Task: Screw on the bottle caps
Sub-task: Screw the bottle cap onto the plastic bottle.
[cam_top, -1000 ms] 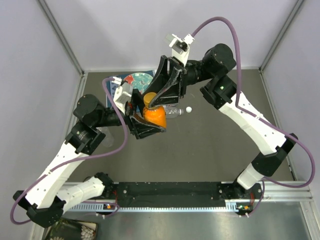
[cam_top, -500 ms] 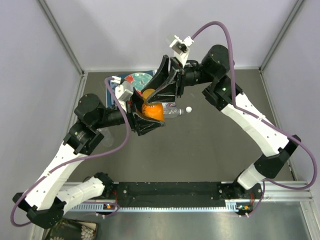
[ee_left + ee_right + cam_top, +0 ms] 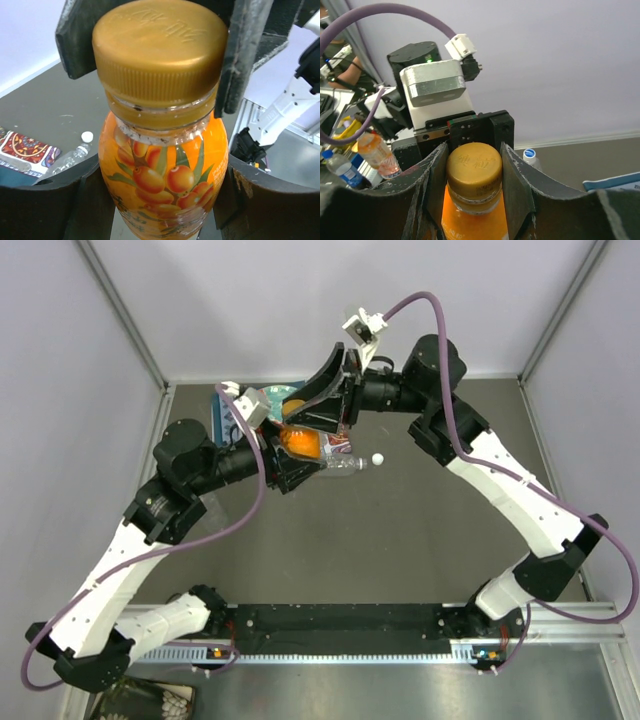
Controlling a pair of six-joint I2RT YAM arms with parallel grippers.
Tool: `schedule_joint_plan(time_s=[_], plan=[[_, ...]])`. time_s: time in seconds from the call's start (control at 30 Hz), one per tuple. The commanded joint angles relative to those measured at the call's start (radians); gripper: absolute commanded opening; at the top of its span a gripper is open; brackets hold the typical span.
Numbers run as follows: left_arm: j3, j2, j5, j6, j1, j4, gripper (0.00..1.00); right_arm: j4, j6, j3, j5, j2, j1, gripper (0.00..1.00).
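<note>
The squat orange bottle [image 3: 303, 443] hangs in the air between both arms, above the back of the table. My left gripper [image 3: 161, 202] is shut on its labelled body [image 3: 165, 180], one finger on each side. The amber cap [image 3: 473, 167] sits on the bottle's neck, and my right gripper [image 3: 475, 175] is shut on that cap, its fingers [image 3: 245, 50] pressing its ribbed sides. A clear bottle [image 3: 350, 462] lies on the table just behind, with a white cap [image 3: 377, 459] at its end.
The red-and-teal patterned plate [image 3: 280, 400] lies at the back left, partly under the grippers. The grey walls stand close behind it. Both arms meet over the table's back middle.
Both grippers have carried the orange bottle toward the back of the table, and it now lies more tilted. Both grips are the same as before.
</note>
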Motion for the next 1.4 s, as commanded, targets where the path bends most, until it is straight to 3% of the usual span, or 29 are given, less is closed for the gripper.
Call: schedule_joint_plan(time_s=[0.0, 0.47, 0.57, 0.6, 0.8, 1.0, 1.23, 1.37], plan=[[0.095, 0.003, -0.181, 0.024, 0.018, 0.193, 0.00, -0.151, 0.009, -0.038, 0.003, 0.001, 0.043, 0.20], [0.125, 0.024, -0.552, 0.103, 0.026, 0.139, 0.00, -0.389, -0.151, 0.020, 0.461, 0.007, 0.215, 0.21], [0.124, 0.026, -0.572, 0.100, 0.029, 0.136, 0.00, -0.420, -0.177, 0.040, 0.554, 0.023, 0.253, 0.26], [0.124, 0.026, -0.578, 0.097, 0.032, 0.137, 0.00, -0.423, -0.183, 0.046, 0.583, 0.027, 0.258, 0.34], [0.125, 0.021, -0.572, 0.087, 0.038, 0.139, 0.00, -0.421, -0.169, 0.069, 0.559, 0.038, 0.272, 0.53], [0.110, 0.010, -0.538, 0.074, 0.041, 0.140, 0.00, -0.421, -0.188, 0.106, 0.544, 0.012, 0.272, 0.66], [0.089, 0.001, -0.459, 0.070, 0.041, 0.156, 0.00, -0.427, -0.173, 0.134, 0.490, -0.032, 0.223, 0.70], [0.072, -0.008, -0.322, 0.062, 0.043, 0.170, 0.00, -0.427, -0.156, 0.140, 0.327, -0.068, 0.149, 0.70]])
